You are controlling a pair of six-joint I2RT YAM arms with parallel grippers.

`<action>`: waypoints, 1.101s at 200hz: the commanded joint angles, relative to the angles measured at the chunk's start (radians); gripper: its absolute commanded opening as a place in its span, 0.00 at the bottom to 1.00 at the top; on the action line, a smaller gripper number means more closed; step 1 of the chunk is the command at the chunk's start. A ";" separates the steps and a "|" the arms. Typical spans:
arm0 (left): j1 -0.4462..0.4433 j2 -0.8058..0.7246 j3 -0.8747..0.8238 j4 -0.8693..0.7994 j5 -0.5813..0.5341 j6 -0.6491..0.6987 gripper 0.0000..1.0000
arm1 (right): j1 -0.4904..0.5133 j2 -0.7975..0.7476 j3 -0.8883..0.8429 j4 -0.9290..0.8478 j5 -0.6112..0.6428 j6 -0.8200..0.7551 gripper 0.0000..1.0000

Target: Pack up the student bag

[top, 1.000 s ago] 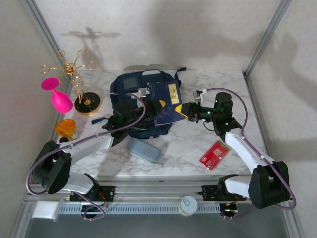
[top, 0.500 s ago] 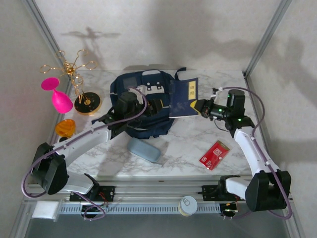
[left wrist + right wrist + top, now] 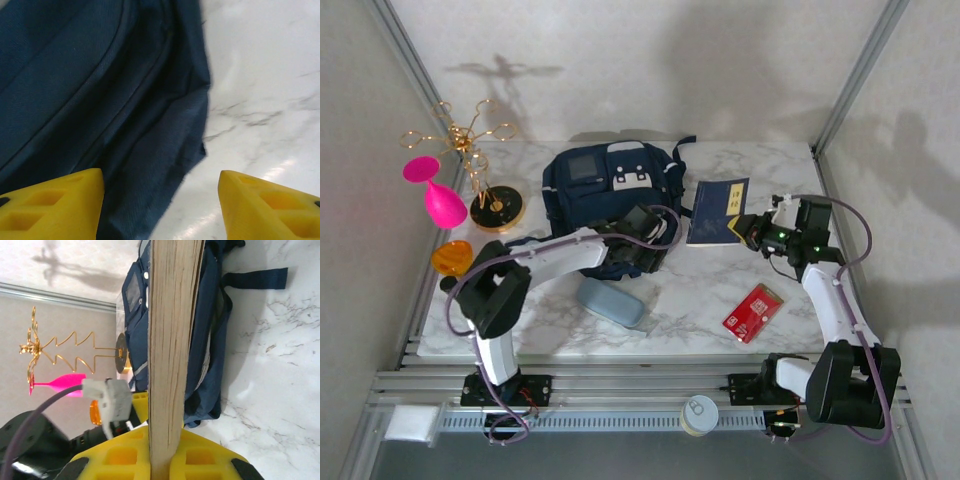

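student bag [image 3: 610,195]: soft navy fabric, rear-centre of veined marble surface [image 3: 690,290] | left gripper [image 3: 161,185]: yellow jaws apart over bag's hem | right gripper [image 3: 165,455]: clamping flat navy booklet [image 3: 717,212] edgewise

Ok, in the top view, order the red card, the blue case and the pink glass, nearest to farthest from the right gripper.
1. red card, right side, just nearward of the right gripper holding the booklet.
2. blue case, near edge, left of centre.
3. pink glass, far left.
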 commanded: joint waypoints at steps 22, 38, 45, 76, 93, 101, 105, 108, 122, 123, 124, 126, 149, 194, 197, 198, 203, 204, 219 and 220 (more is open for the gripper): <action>0.006 0.105 0.126 -0.060 -0.126 0.078 0.47 | -0.017 -0.006 -0.027 0.031 -0.039 -0.028 0.00; 0.006 0.106 0.138 -0.048 -0.125 0.095 0.40 | -0.017 0.000 -0.022 0.023 -0.040 -0.037 0.00; 0.008 0.102 0.137 -0.036 -0.118 0.104 0.37 | -0.016 0.002 -0.022 0.022 -0.043 -0.040 0.00; 0.025 0.097 0.151 -0.024 -0.107 0.113 0.22 | -0.016 0.000 -0.024 0.022 -0.036 -0.041 0.00; 0.038 0.093 0.169 -0.029 -0.089 0.116 0.15 | -0.016 0.003 -0.006 0.008 -0.041 -0.057 0.00; 0.038 0.088 0.182 -0.028 -0.083 0.117 0.11 | -0.017 0.003 -0.001 -0.005 -0.040 -0.067 0.00; 0.039 0.085 0.192 -0.033 -0.077 0.116 0.07 | -0.017 0.004 0.001 -0.009 -0.042 -0.072 0.00; 0.039 0.082 0.200 -0.039 -0.072 0.117 0.04 | -0.017 0.004 0.002 -0.013 -0.041 -0.075 0.00; 0.039 0.067 0.239 -0.057 -0.064 0.106 0.00 | -0.017 0.005 0.007 -0.032 -0.051 -0.081 0.00; 0.039 0.065 0.241 -0.057 -0.065 0.105 0.00 | -0.017 0.005 0.007 -0.034 -0.053 -0.082 0.00; 0.039 0.063 0.243 -0.057 -0.066 0.103 0.00 | -0.017 0.005 0.008 -0.036 -0.053 -0.082 0.00; 0.039 0.059 0.247 -0.057 -0.069 0.101 0.00 | -0.016 0.005 0.008 -0.038 -0.054 -0.082 0.00; 0.039 0.010 0.294 -0.058 -0.082 0.083 0.00 | -0.009 -0.009 0.018 -0.088 -0.061 -0.095 0.00; 0.039 -0.052 0.430 -0.060 -0.141 0.010 0.00 | 0.098 -0.036 -0.007 -0.048 -0.038 -0.006 0.00; 0.039 -0.055 0.438 -0.059 -0.146 0.007 0.00 | 0.114 -0.031 -0.013 -0.032 -0.033 0.005 0.00; 0.039 -0.055 0.440 -0.059 -0.147 0.005 0.00 | 0.119 -0.030 -0.015 -0.023 -0.031 0.010 0.00; 0.039 -0.062 0.450 -0.055 -0.148 0.000 0.00 | 0.149 -0.023 -0.022 0.012 -0.017 0.034 0.00; 0.039 -0.063 0.452 -0.054 -0.148 0.000 0.00 | 0.155 -0.021 -0.024 0.016 -0.014 0.037 0.00; 0.039 -0.080 0.473 -0.035 -0.131 -0.010 0.00 | 0.244 0.028 -0.025 0.113 0.027 0.095 0.00; 0.039 -0.081 0.475 -0.034 -0.129 -0.010 0.00 | 0.249 0.032 -0.023 0.120 0.029 0.099 0.00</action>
